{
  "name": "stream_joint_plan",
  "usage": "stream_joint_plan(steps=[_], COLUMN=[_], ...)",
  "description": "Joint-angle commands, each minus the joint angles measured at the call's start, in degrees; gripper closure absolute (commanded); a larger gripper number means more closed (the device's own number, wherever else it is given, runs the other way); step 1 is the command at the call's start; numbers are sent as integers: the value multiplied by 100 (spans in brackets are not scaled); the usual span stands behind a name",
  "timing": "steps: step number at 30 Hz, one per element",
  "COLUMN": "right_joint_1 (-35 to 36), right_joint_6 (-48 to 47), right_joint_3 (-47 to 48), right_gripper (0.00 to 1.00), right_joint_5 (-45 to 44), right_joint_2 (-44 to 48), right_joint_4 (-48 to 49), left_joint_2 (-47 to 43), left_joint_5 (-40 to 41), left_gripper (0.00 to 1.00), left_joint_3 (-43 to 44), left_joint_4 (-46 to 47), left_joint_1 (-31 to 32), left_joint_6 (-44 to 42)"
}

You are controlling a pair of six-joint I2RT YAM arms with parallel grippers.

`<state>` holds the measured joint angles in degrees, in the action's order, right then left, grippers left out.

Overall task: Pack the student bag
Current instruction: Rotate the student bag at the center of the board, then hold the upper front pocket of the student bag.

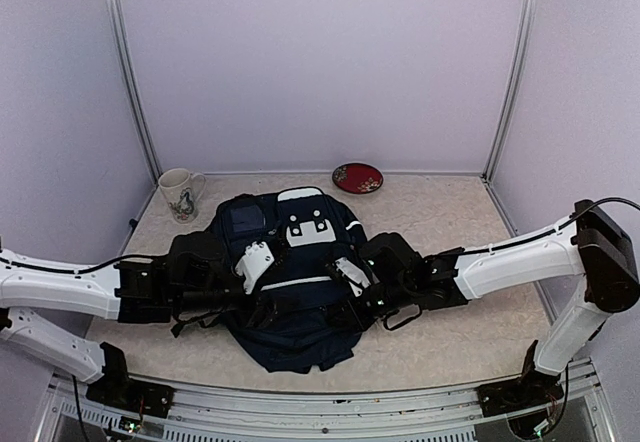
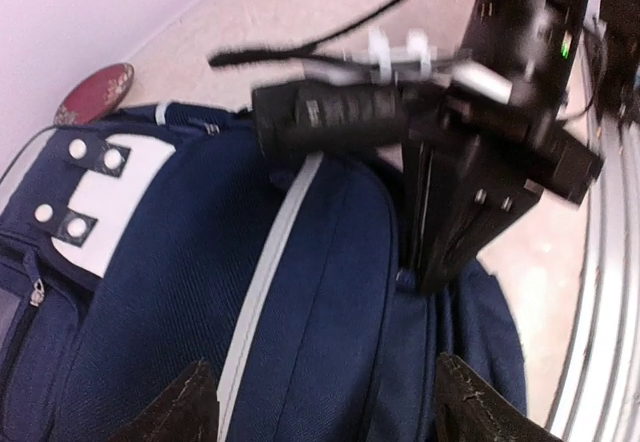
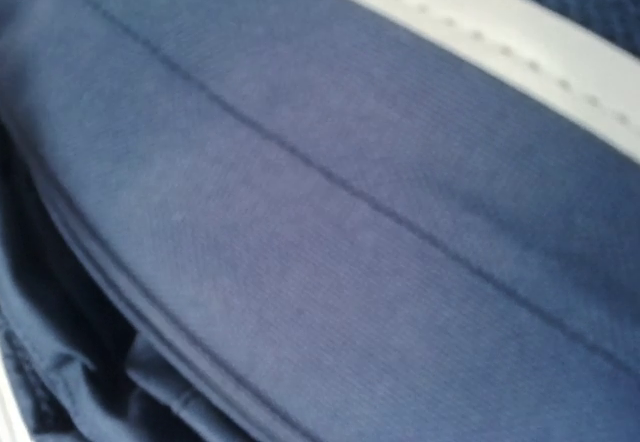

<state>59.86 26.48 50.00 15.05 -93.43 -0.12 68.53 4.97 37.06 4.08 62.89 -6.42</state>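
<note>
The student bag, navy blue with a white dotted patch and a thin white stripe, lies flat mid-table between both arms. In the left wrist view my left gripper hovers open over the bag's front panel, one fingertip on each side of the white stripe. My right gripper comes down from the other side, its black fingers closed together on the bag's fabric at a seam. The right wrist view shows only navy cloth and a white stripe; its own fingers are hidden.
A white mug with a printed figure stands at the back left. A red dish sits against the back wall. Bare table lies right of the bag, with a metal rail along the near edge.
</note>
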Motion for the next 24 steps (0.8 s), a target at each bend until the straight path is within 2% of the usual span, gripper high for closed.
stream_joint_plan(steps=[1, 5, 12, 13, 14, 15, 18, 19, 24], right_joint_1=[-26, -27, -31, -34, -43, -65, -196, -251, -453], right_joint_6=[191, 191, 201, 188, 183, 165, 97, 56, -374], right_joint_3=[11, 84, 26, 34, 43, 45, 1, -14, -23], right_gripper=[100, 100, 100, 100, 100, 100, 100, 100, 100], right_joint_5=[-446, -397, -500, -538, -587, -637, -835, -897, -1754], right_joint_2=[79, -27, 51, 67, 82, 104, 178, 225, 490], right_joint_4=[35, 30, 22, -1, -45, -103, -322, -418, -1419], left_joint_2=[570, 1201, 1886, 1894, 1880, 1832, 1675, 1605, 1177], left_joint_5=[248, 736, 754, 712, 676, 689, 815, 835, 974], left_gripper=[24, 20, 29, 32, 40, 50, 94, 100, 100], left_joint_3=[342, 695, 995, 981, 968, 951, 928, 914, 662], left_joint_4=[-499, -575, -1074, -1107, -1125, -1101, -1075, -1069, -1133], left_joint_1=[47, 56, 180, 187, 187, 188, 188, 187, 188], left_joint_6=[-954, -1357, -1688, -1701, -1716, -1715, -1725, -1721, -1747])
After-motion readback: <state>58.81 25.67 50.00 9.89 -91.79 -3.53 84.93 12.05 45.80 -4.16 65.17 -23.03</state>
